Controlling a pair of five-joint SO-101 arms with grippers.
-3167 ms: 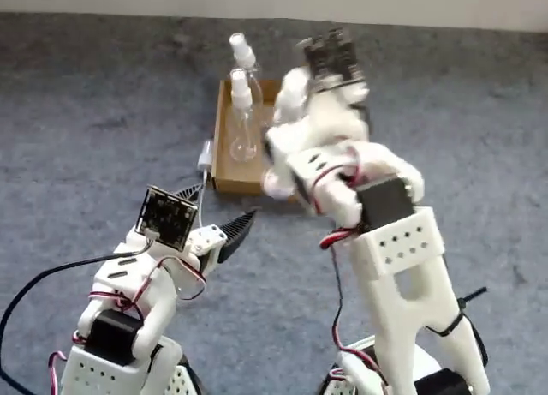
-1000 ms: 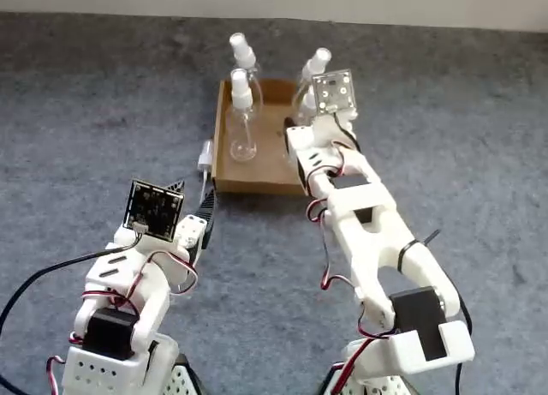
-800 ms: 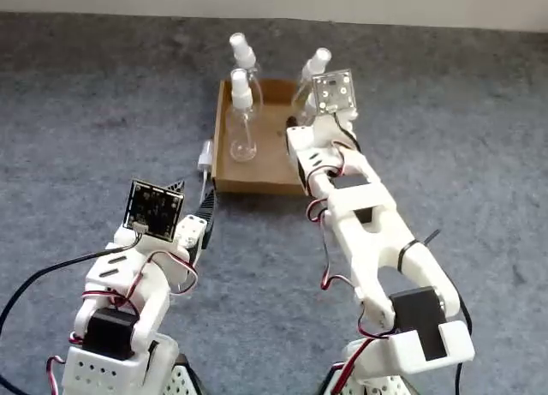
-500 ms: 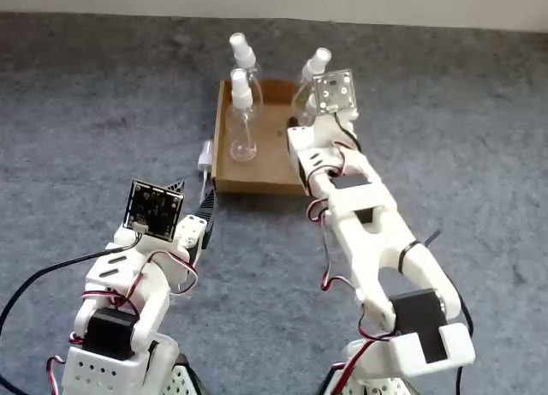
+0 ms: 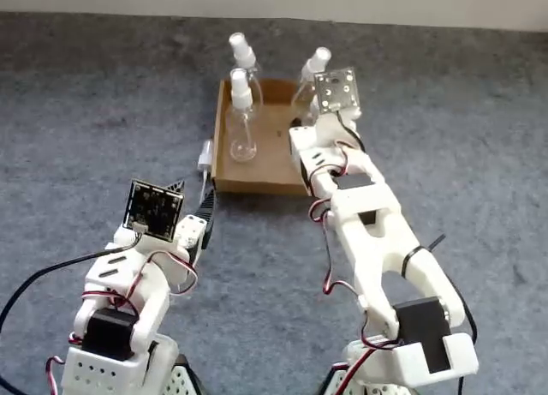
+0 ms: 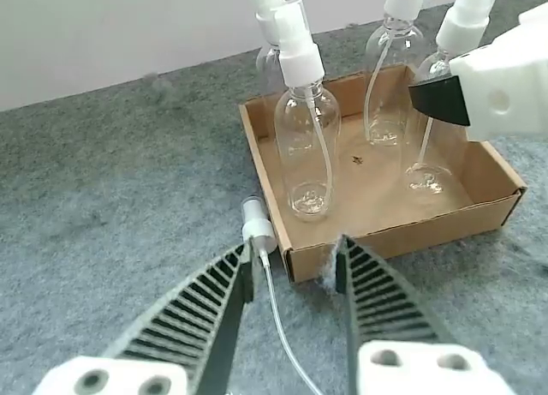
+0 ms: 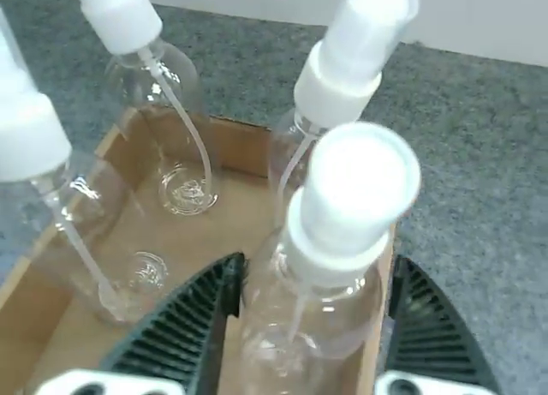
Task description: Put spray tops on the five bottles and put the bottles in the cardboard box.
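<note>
Four capped bottles (image 6: 306, 146) stood in the cardboard box (image 6: 402, 236), the right gripper (image 7: 315, 279) around one, hold unclear; a spray top (image 6: 257, 232) lay loose at its 8 o'clock beyond the released left gripper's fingertips.

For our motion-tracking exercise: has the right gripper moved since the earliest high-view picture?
Yes: the right gripper has come down from above the cardboard box into its right side.

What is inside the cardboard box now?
Four clear bottles with spray tops stand in the cardboard box; the right tool brackets one. From above, the right arm covers the box's right part.
</note>
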